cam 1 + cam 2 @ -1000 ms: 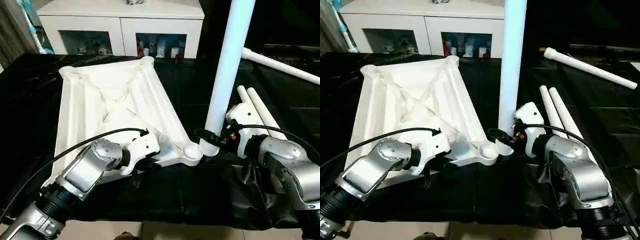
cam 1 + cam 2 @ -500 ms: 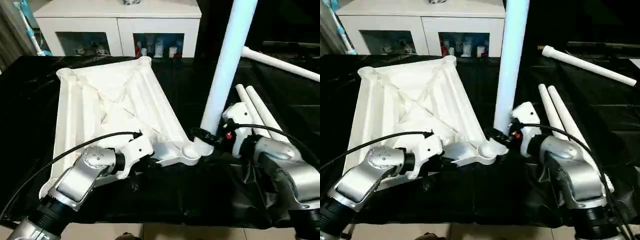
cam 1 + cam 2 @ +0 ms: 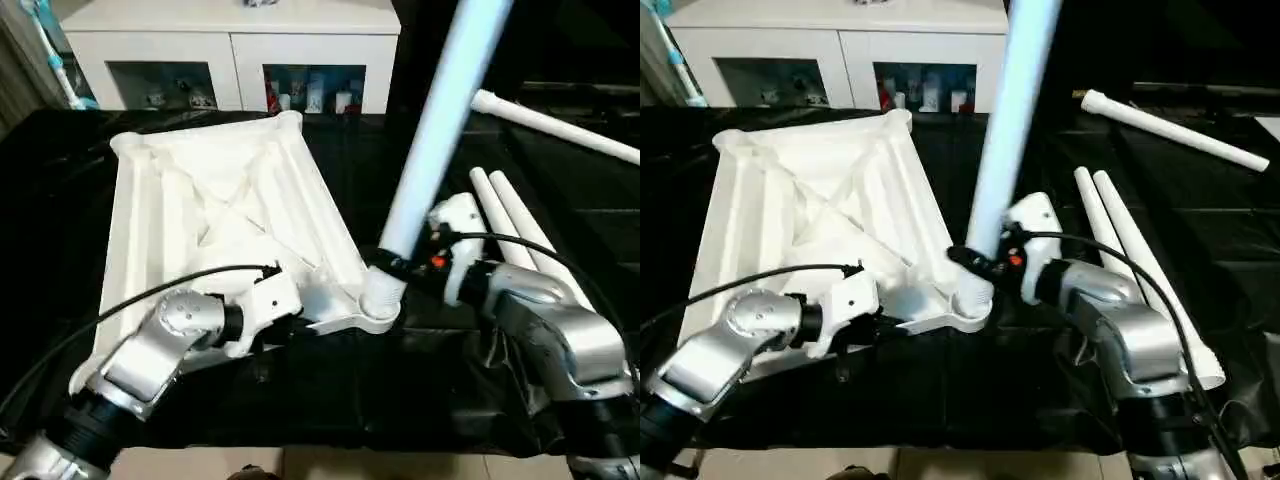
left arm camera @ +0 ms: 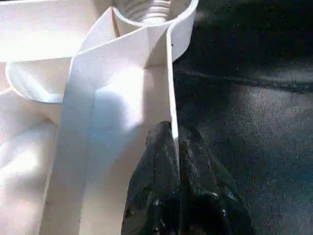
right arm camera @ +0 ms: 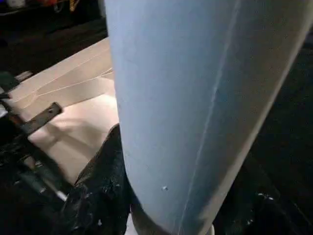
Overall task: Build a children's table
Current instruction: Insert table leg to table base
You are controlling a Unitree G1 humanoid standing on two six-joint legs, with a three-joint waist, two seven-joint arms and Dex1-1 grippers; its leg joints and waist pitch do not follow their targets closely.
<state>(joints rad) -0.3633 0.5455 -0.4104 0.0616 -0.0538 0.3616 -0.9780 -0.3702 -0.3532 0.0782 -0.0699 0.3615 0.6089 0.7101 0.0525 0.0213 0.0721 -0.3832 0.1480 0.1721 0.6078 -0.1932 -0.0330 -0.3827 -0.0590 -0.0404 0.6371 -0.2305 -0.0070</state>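
The raised leg (image 3: 430, 140) runs off the picture's top edge, so its far end is unseen. Its threaded foot sits in the corner socket (image 3: 378, 296), partly hidden. Items inside the cabinet (image 3: 240, 70) are too small to identify.
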